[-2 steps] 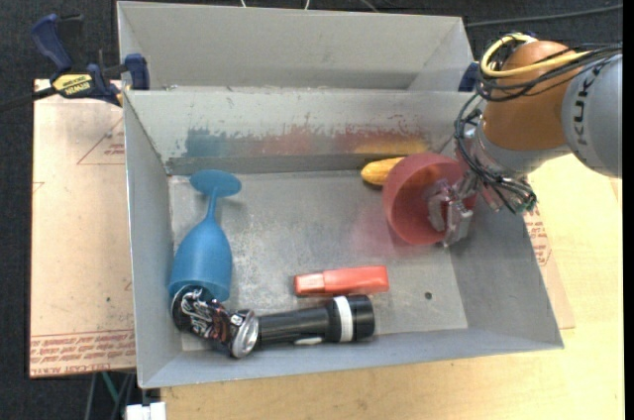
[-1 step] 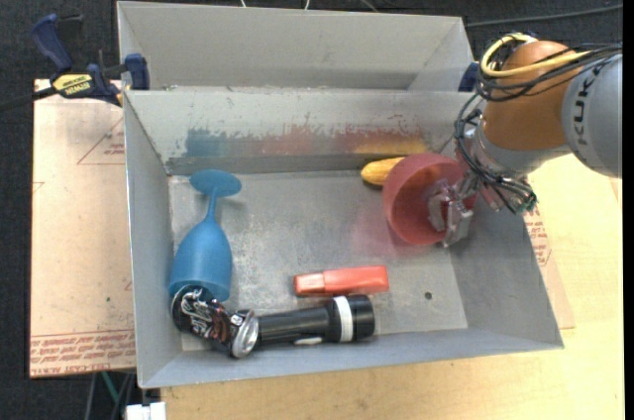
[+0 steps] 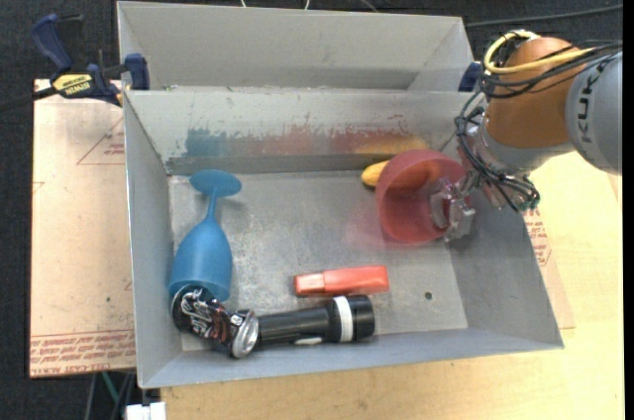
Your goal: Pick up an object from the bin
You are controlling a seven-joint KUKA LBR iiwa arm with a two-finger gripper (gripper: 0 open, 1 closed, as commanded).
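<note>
1. We see the hand [image 3: 454, 212] at the right rim of the red cup [image 3: 406, 195], touching it.
2. We cannot tell whether the hand is apart or clamped.
3. A yellow piece [image 3: 374, 173] lies just behind the red cup; an orange marker [image 3: 342, 282] lies in front of it, apart.

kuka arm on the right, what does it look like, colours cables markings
A rounded orange wrist cover joins a silver-grey arm link bearing dark letters, partly cut off. Yellow and black cables loop over the cover and run down to the small grey metal gripper.
</note>
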